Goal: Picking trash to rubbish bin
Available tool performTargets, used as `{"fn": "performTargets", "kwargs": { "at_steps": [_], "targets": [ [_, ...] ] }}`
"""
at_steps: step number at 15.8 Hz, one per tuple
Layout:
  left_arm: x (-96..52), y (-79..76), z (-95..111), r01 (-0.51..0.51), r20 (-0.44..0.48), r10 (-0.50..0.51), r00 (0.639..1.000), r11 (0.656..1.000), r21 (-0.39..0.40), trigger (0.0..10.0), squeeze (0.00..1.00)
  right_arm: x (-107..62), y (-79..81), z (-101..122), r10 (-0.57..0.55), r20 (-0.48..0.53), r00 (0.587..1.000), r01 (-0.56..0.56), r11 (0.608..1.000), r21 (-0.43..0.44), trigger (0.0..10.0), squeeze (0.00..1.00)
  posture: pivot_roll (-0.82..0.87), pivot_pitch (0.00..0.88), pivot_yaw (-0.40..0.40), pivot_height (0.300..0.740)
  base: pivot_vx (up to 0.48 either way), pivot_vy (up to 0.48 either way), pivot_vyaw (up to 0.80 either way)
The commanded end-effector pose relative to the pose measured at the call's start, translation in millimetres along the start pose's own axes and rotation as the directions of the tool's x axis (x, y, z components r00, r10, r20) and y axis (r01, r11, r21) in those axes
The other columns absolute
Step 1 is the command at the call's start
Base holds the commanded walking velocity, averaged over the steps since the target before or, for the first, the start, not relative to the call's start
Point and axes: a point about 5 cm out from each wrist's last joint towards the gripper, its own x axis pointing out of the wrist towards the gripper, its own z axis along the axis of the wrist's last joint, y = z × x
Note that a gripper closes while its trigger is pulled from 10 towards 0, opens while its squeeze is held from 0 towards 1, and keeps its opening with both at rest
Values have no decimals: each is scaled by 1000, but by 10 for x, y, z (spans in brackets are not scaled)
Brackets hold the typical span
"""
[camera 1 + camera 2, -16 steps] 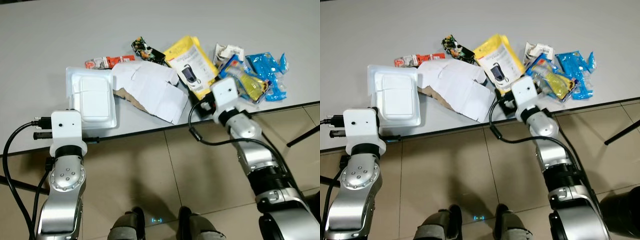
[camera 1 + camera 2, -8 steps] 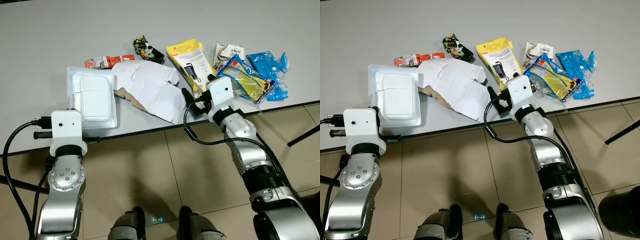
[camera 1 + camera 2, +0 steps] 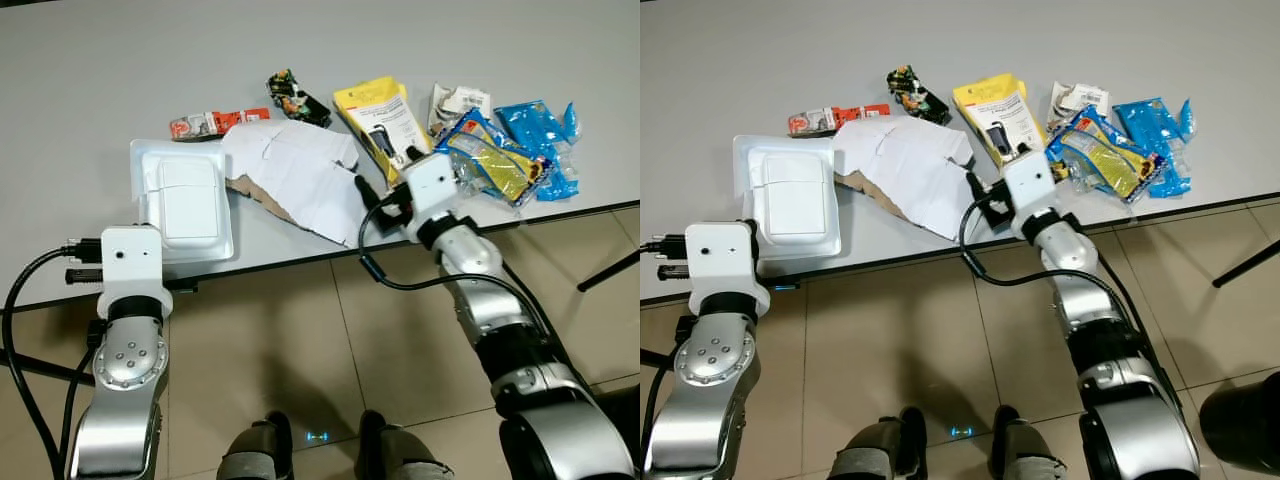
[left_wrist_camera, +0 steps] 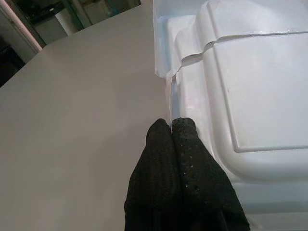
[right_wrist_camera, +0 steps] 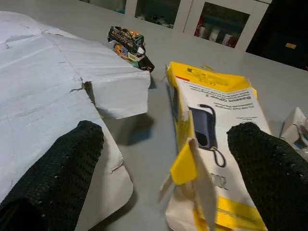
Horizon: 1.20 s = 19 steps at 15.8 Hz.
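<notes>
Lying across the grey table [image 3: 90, 90]: white foam box, then flattened white cardboard [image 3: 300, 175], then yellow pouch [image 5: 211, 120]. Having slid leftward since a second ago, right gripper [image 5: 166, 159] spreading wide, straddling the pouch's torn end. Left gripper [image 4: 171, 126] pressing clenched against the box's edge.

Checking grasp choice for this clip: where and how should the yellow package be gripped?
Grip the yellow package at its torn near end, coming from the table's near edge. That end lifts off the table, giving an edge to pinch; the right gripper, open, already straddles it.
</notes>
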Motion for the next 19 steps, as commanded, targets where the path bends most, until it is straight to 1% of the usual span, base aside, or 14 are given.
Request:
{"fn": "performTargets", "kwargs": {
  "at_steps": [1,4,9,10,12,19],
  "targets": [
    [-48,63,-12,-8,-12,8,1000,1000,21,2157,0,13,28,-16,2,-2,1000,-2,1000,-15,10000,0,59,305,44,740,0,0,0],
    [-123,121,-15,-12,-27,13,1000,999,36,2157,0,61,50,-53,-6,-17,1000,5,1000,-25,10000,0,93,327,52,740,0,0,0],
    [-174,174,-12,-17,-43,19,999,999,48,2039,0,111,33,-55,-28,-18,999,27,999,-36,10000,0,112,343,61,740,0,0,0],
    [-183,165,-13,-14,-47,16,999,999,47,2039,0,115,13,-58,-49,-19,999,49,998,-26,3569,0,113,344,63,740,0,0,0],
    [-185,159,-7,-12,-48,14,999,999,47,2078,0,115,4,-66,-60,-18,998,59,998,-24,0,0,116,345,66,740,0,0,0],
    [-188,177,8,-15,-52,18,998,999,50,2000,0,107,92,-105,-52,-15,999,52,999,-1,0,0,126,345,64,740,0,0,0]
  ]
}}
